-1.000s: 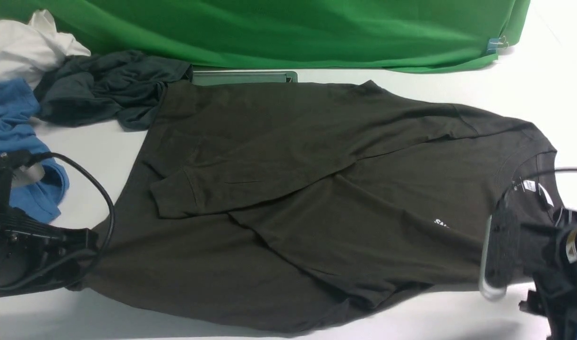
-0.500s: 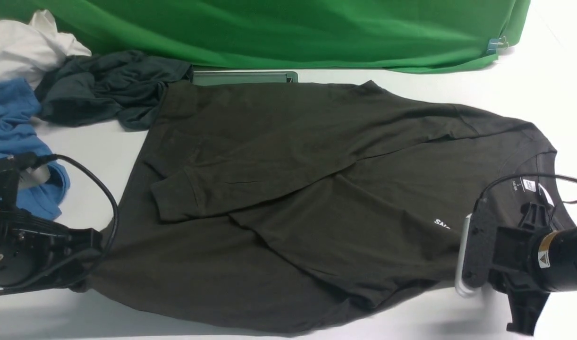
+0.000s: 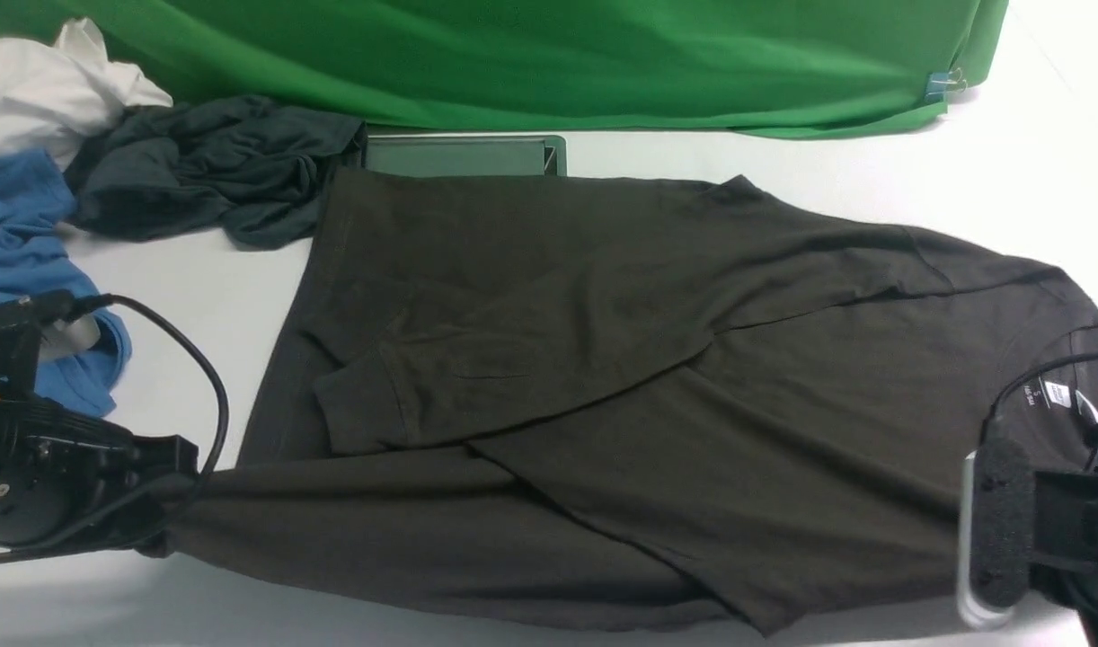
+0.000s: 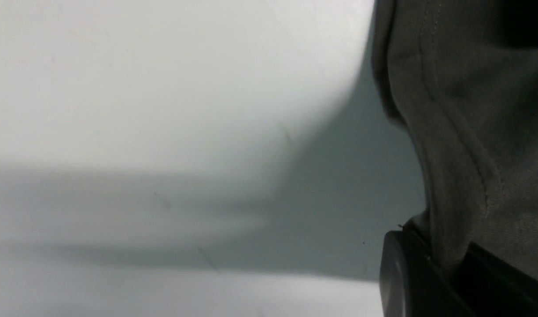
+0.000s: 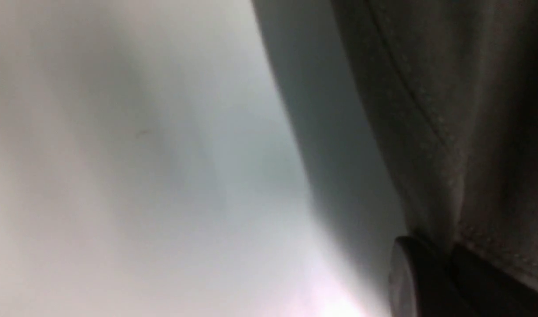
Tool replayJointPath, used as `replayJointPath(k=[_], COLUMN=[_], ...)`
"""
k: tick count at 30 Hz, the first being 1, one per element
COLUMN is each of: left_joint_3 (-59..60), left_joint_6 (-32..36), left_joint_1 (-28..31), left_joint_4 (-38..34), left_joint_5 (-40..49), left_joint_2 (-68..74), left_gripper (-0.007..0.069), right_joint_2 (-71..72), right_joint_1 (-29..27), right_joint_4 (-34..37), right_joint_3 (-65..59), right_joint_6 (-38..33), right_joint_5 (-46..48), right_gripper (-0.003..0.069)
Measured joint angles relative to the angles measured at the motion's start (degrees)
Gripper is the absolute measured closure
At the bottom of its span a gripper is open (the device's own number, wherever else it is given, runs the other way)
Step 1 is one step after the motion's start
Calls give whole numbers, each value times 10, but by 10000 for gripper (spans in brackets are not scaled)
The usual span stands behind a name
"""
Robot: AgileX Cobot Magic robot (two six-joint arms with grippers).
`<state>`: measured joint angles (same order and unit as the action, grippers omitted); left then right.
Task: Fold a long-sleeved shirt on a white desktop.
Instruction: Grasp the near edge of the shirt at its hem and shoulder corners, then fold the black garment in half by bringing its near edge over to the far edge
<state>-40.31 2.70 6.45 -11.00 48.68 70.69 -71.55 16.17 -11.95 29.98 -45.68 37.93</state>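
The long-sleeved shirt (image 3: 648, 404), dark charcoal-brown, lies stretched across the white desktop (image 3: 199, 296), hem to the left and crew neck to the right. Both sleeves are folded across its body. Its chest print does not show. My left gripper (image 3: 167, 508) is shut on the near hem corner; the left wrist view shows fabric (image 4: 471, 110) pinched in that gripper (image 4: 445, 268). At the near right, my right gripper (image 3: 994, 530) is shut on the shirt beside the collar. In the right wrist view, cloth (image 5: 449, 88) runs into that gripper (image 5: 445, 259).
A slate-grey garment (image 3: 199, 166), a blue garment (image 3: 28, 261) and a white one (image 3: 46, 81) are heaped at the far left. The green backdrop (image 3: 549, 54) hangs along the back, with the metal cable hatch (image 3: 464, 155) below it. A black cable (image 3: 212, 386) loops by my left arm.
The shirt has slid to the right and toward me, and its near edge is now pulled straight. My right gripper moved right. More of the hatch is uncovered.
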Motion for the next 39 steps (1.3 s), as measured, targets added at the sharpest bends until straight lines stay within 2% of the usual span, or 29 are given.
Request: replayJointPath(k=[9, 14, 20, 25, 27, 29, 36, 39], left_joint_3=[-39, -58, -195, -337, -434, -472, -693, -748], left_joint_6=[69, 104, 141, 154, 158, 161, 178, 165], left_joint_1=[0, 0, 0, 0, -1, -2, -36, -42], left_joint_4=[-46, -86, -115, -123, -130, -132, -133, -133], left_joint_5=[-10, -72, -66, -45, -42, -39, -27, -23], left_joint_2=[-7, 11, 122, 228, 289, 315, 506, 561], left_gripper=[587, 587, 587, 587, 587, 587, 587, 587], right_joint_2=[15, -4, -92, -164, -215, -240, -367, -398], right_joint_1=[0, 0, -24, -64, -83, -91, -117, -125], right_joint_4=[17, 21, 23, 24, 26, 26, 30, 30], right_joint_3=[74, 132, 225, 347, 421, 450, 597, 626], right_joint_6=[10, 11, 13, 25, 23, 22, 20, 40], right_joint_5=[99, 135, 149, 158, 165, 169, 176, 154], right_gripper=[621, 622, 622, 622, 622, 622, 622, 620])
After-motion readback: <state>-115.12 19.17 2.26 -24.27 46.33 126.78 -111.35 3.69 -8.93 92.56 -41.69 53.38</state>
